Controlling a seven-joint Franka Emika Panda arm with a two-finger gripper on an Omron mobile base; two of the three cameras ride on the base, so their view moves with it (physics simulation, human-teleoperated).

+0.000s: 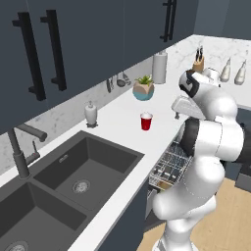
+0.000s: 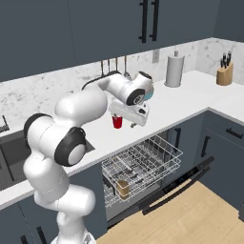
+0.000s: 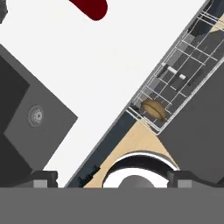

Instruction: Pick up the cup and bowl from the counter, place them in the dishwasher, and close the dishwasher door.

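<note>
The small red cup point(image 1: 146, 121) stands upright on the white marble counter point(image 1: 117, 127), near its front edge above the dishwasher. My gripper point(image 2: 138, 119) hovers over the counter edge just right of the cup point(image 2: 116, 122), open and holding nothing. In the hand view the cup point(image 3: 92, 6) lies at the top edge, well away from my fingertips point(image 3: 43, 177). A tan bowl point(image 2: 123, 187) sits in the dishwasher's upper rack point(image 2: 143, 162); the hand view also shows this bowl point(image 3: 154, 109). The dishwasher door point(image 2: 178, 187) hangs open, folded down.
A teal-and-tan plant pot point(image 1: 143, 89) and a paper towel roll point(image 1: 159, 67) stand behind the cup. A knife block point(image 1: 198, 62) and two bottles point(image 1: 225, 71) sit at the far corner. The dark double sink point(image 1: 73, 181), faucet point(image 1: 19, 152) and soap dispenser point(image 1: 90, 113) lie left.
</note>
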